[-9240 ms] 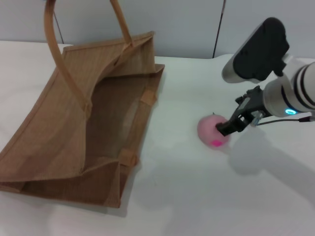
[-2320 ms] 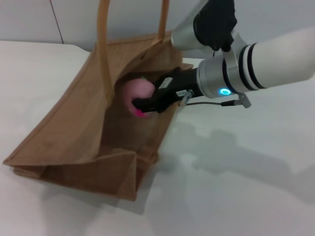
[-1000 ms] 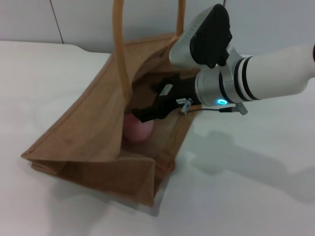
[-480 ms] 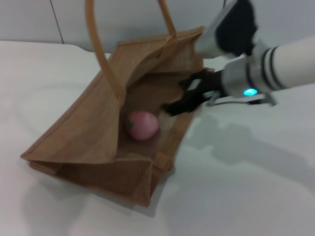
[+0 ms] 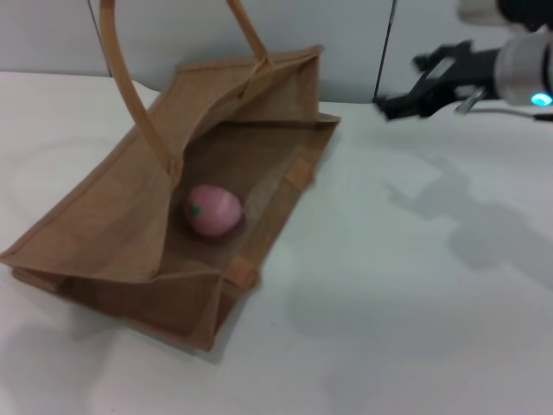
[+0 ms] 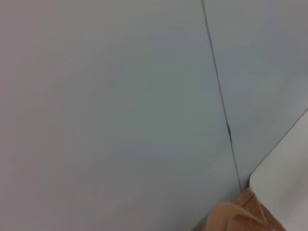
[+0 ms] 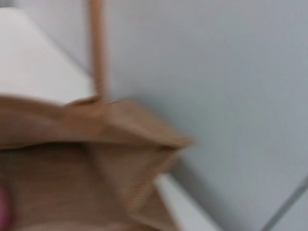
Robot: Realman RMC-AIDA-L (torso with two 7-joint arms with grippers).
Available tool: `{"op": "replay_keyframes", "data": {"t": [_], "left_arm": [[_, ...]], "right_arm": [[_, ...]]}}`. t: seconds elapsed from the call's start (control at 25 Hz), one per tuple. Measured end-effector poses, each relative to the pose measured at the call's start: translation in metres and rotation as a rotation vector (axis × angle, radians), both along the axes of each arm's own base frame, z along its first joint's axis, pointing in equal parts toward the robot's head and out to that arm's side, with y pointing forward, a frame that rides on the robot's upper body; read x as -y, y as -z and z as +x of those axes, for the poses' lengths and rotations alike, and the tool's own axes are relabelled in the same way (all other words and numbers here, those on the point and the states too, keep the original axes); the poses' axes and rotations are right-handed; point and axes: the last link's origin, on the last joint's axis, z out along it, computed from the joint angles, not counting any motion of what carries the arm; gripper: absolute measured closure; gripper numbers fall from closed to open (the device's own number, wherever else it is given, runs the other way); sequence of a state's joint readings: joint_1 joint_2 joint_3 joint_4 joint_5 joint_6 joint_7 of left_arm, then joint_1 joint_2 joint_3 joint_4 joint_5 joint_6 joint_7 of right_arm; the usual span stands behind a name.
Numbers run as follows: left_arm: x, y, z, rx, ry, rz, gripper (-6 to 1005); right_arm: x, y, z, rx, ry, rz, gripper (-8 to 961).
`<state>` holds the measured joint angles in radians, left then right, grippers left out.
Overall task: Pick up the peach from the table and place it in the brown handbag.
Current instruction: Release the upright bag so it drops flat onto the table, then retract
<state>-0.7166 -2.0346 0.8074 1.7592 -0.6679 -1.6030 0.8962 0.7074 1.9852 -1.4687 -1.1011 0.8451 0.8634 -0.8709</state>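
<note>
Peach (image 5: 215, 210) sits inside the brown handbag (image 5: 104, 225) at frame centre-left on the white surface (image 5: 389, 303), w/ the right claw (image 5: 406, 98) empty, fingers apart, upper right, well clear; left arm unseen.

A: Right arm status?
B: Raised at the upper right of the head view, white wrist with lit cyan ring. Black right gripper (image 5: 399, 105) points left, fingers apart, holding nothing.
A: Left arm?
B: Not visible in head view.
</note>
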Motion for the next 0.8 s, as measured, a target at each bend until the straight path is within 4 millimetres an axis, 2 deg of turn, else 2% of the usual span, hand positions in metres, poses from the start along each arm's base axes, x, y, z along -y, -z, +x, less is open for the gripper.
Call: {"op": "replay_keyframes", "data": {"t": [0.16,0.32,0.56,0.8], "left_arm": [[-0.001,-0.002,-0.009,0.029,-0.022,0.008,859],[-0.001,-0.004,-0.007,0.054,-0.010,0.006,832],[-0.005,0.002,-0.002,0.062,0.002,-0.010,791],[-0.011,0.016,0.001,0.149,0.043,-0.112,751]], "right_arm": [[-0.005,-0.012,0.008,0.004,0.001,0.083,73],[-0.007,-0.016,0.014,-0.008,0.024,0.093,73],[-0.007,-0.010,0.017,-0.002,0.040,0.077,74],[-0.008,-0.006,0.021,0.005,0.055,0.066,74]]}}
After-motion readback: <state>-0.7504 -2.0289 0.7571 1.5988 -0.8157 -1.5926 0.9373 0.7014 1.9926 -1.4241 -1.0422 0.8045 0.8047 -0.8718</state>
